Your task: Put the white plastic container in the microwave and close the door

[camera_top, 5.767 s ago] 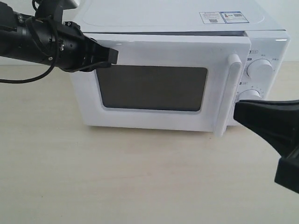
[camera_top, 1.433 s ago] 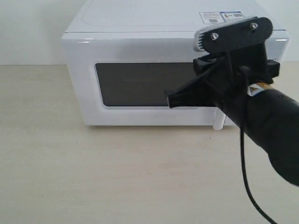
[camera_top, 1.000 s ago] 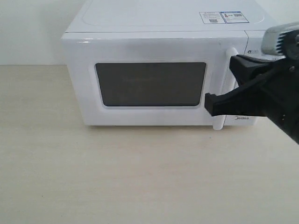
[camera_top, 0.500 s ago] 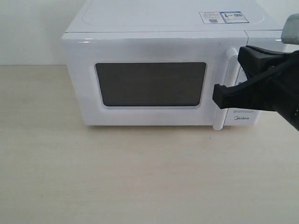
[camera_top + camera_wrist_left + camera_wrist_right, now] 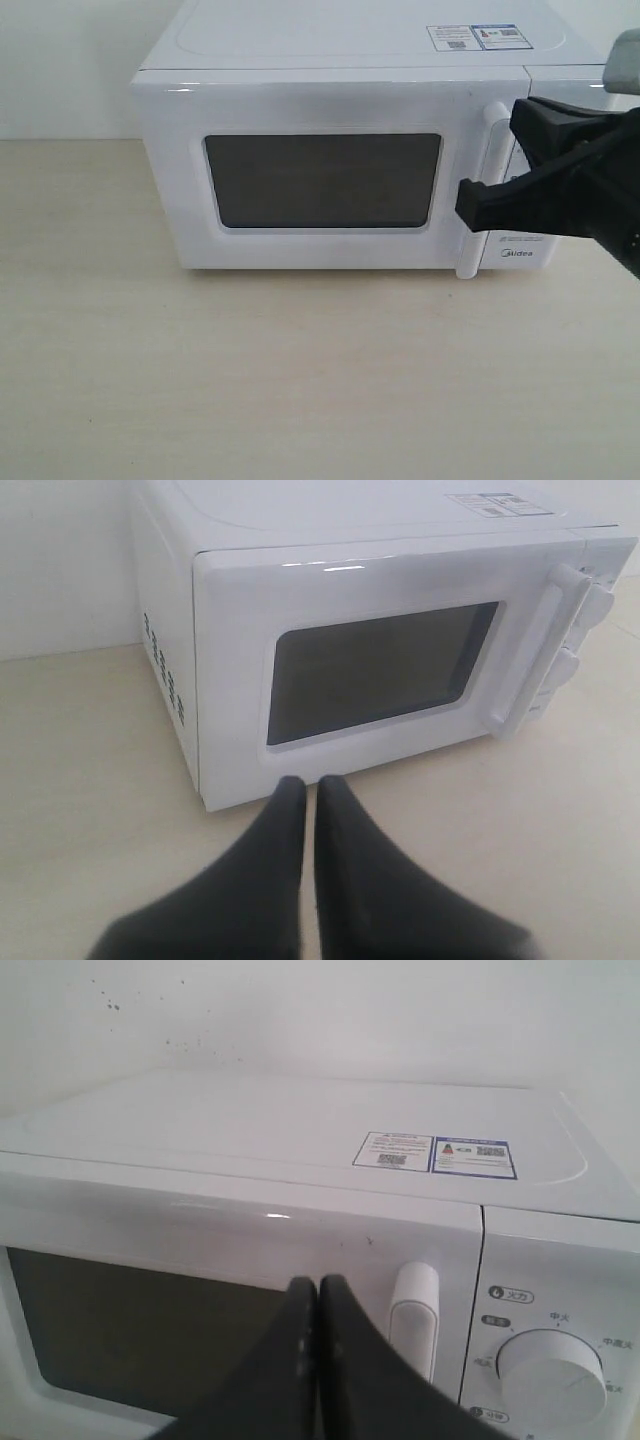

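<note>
The white microwave (image 5: pixel 330 50) stands on the table with its door (image 5: pixel 320 105) fully shut, dark window (image 5: pixel 322 180) facing me. The white plastic container is out of view. My right gripper (image 5: pixel 468 205) is shut and empty, hovering just in front of the vertical bar handle (image 5: pixel 493 125); in the right wrist view its tips (image 5: pixel 317 1285) sit beside the handle (image 5: pixel 414 1310). My left gripper (image 5: pixel 305 785) is shut and empty, high over the table short of the microwave's (image 5: pixel 230 680) front corner; it does not show in the exterior view.
The light wooden table (image 5: pixel 300 380) stretches out in front of the microwave. A round knob (image 5: pixel 552 1375) sits right of the handle, and stickers (image 5: pixel 435 1152) lie on the oven's top. The right arm hides the control panel in the exterior view. A white wall stands behind.
The door, ajar earlier with the left gripper against it, is now shut, and the left arm has left the exterior view. The right gripper swung right from the window to the handle.
</note>
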Motion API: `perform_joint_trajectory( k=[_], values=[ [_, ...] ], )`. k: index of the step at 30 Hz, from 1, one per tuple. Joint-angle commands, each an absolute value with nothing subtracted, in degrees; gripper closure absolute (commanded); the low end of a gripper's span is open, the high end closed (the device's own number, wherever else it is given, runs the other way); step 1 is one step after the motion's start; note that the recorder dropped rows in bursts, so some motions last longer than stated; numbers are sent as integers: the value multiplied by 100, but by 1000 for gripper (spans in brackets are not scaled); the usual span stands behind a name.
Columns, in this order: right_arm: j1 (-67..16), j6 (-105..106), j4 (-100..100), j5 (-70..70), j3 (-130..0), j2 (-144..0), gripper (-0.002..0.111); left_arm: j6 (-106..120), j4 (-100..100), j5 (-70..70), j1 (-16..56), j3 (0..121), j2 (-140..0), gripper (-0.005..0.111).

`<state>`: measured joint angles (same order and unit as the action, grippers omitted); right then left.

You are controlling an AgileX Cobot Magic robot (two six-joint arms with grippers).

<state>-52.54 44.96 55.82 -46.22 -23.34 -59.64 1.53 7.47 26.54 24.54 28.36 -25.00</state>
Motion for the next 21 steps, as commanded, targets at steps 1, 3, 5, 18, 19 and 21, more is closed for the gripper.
perform_joint_trajectory(
  k=[1,3,5,18,19,21],
  values=[
    [-5250,4559,5622,-5019,-2323,-5868,109,88,745,2657,2456,2808,-2479,102],
    [-5250,4641,5769,-5019,-2323,-5731,109,88,745,2657,2456,2808,-2479,102],
    [-5250,4874,6047,-5019,-2323,-5523,109,88,745,2657,2456,2808,-2479,102],
    [-2741,6360,7017,-2237,-2317,-3280,109,88,745,2657,2456,2808,-2479,102],
    [-2512,6431,7017,-1933,-2317,-3140,109,88,745,2657,2456,2808,-2479,102],
    [-1827,6485,7017,-1290,-2317,-2783,109,88,745,2657,2456,2808,-2479,102]
  ],
)
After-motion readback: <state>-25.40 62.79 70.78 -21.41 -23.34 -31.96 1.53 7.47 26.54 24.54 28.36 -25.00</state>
